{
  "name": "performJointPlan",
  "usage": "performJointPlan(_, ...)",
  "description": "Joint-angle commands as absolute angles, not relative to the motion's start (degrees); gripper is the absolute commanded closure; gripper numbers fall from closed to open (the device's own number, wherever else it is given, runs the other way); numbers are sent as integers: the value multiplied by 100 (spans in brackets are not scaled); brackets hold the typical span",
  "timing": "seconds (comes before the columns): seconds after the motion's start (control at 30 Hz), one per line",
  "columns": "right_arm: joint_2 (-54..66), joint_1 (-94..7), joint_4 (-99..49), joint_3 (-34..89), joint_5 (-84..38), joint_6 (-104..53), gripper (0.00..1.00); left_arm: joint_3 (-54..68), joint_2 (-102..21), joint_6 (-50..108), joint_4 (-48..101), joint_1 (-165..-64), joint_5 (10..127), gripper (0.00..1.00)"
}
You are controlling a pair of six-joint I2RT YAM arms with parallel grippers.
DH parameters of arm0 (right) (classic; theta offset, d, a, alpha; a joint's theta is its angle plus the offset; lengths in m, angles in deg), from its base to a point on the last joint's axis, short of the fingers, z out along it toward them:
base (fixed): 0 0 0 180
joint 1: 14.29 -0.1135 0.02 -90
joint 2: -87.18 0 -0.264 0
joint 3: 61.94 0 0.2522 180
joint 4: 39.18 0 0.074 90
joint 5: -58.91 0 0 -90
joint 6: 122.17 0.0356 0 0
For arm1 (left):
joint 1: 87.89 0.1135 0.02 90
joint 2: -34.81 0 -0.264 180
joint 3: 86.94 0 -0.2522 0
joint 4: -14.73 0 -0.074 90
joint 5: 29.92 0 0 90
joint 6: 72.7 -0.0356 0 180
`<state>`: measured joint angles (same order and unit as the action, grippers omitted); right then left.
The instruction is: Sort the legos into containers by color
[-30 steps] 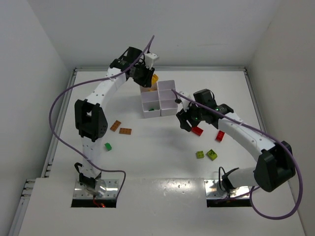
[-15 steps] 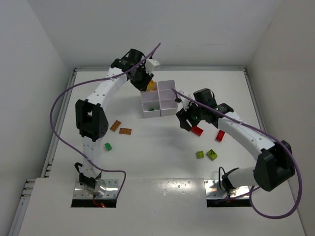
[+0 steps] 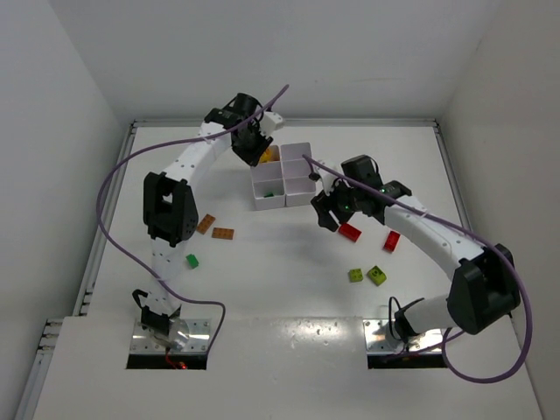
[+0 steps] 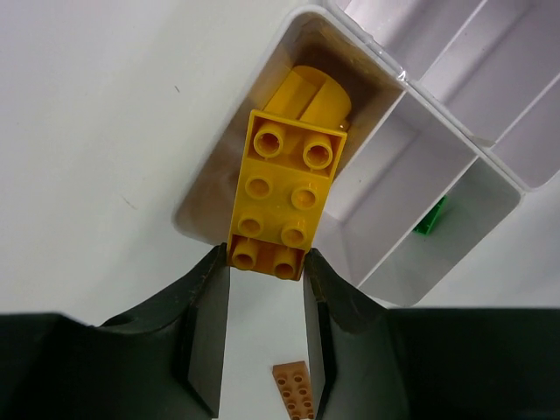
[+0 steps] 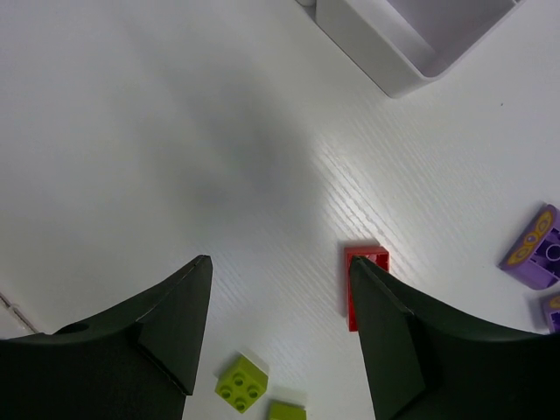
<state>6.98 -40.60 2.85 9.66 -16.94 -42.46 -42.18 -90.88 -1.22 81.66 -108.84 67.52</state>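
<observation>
- Top external: the left gripper [image 3: 255,150] hangs at the far-left corner of the white tray [image 3: 300,186]. The right gripper [image 3: 331,214] hovers beside a red brick [image 3: 350,231] on the surface [image 3: 280,262].
- Left wrist: this gripper is clamped on a yellow brick [image 4: 278,206] above a corner compartment, seemingly touching a yellow round piece [image 4: 315,92] inside.
- Right wrist: jaws apart, holding nothing. The red brick lies beneath the tip of one finger.
</observation>
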Motion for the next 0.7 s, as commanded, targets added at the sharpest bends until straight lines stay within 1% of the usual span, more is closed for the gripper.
performJointPlan(0.0, 606, -4022, 51, 1264, -1571, -4184, 36, -4454, -9114, -37, 7948, -10925, 6623, 82)
performJointPlan(0.17, 500, -4022, 51, 1317, -1518, -4184, 36, -4507, -9114, 16, 7886, -10925, 6570, 81)
performJointPlan(0.2, 500, -4022, 51, 1317, -1518, -4184, 36, -4507, -9114, 16, 7886, -10925, 6570, 78)
performJointPlan(0.27, 448, -4022, 51, 1370, -1518, -4184, 36, -4507, -9114, 16, 7833, -10925, 6509, 63)
performJointPlan(0.33, 387, -4022, 51, 1422, -1518, -4184, 36, -4507, -9114, 69, 7833, -10925, 6456, 45)
performJointPlan(0.4, 386, -4022, 51, 1422, -1466, -4184, 34, -4507, -9114, 69, 7780, -10925, 6456, 38)
performJointPlan(0.53, 333, -4022, 51, 1475, -1465, -4184, 33, -4455, -9114, 174, 7727, -10925, 6526, 30)
performJointPlan(0.6, 333, -4074, 51, 1475, -1387, -4184, 33, -4385, -8965, 323, 7622, -10820, 6719, 30)
performJointPlan(0.67, 333, -4127, -1, 1475, -1195, -4254, 33, -4139, -8623, 849, 7360, -10469, 7490, 30)
